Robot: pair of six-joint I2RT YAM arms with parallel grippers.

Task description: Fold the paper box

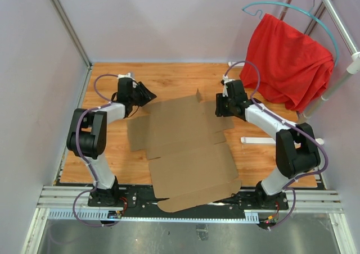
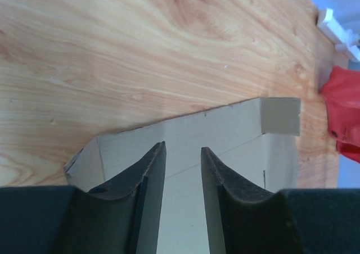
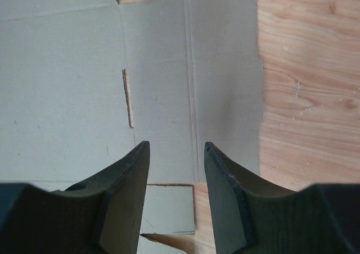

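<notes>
The paper box (image 1: 188, 150) is a brown cardboard die-cut sheet lying flat on the wooden table, its near flap hanging over the front rail. My left gripper (image 1: 147, 95) is open and empty at the sheet's far left corner. In the left wrist view the box (image 2: 225, 136) lies under its open fingers (image 2: 152, 175), with a small flap raised at its far end. My right gripper (image 1: 221, 106) is open and empty over the sheet's right edge. In the right wrist view the box (image 3: 169, 68) shows crease lines and a slot between the fingers (image 3: 222, 169).
A red cloth (image 1: 289, 63) on a teal hanger hangs at the back right on a metal rack (image 1: 343, 26). A white strip (image 1: 256, 140) lies on the table (image 1: 185, 80) right of the box. Walls close in left and back.
</notes>
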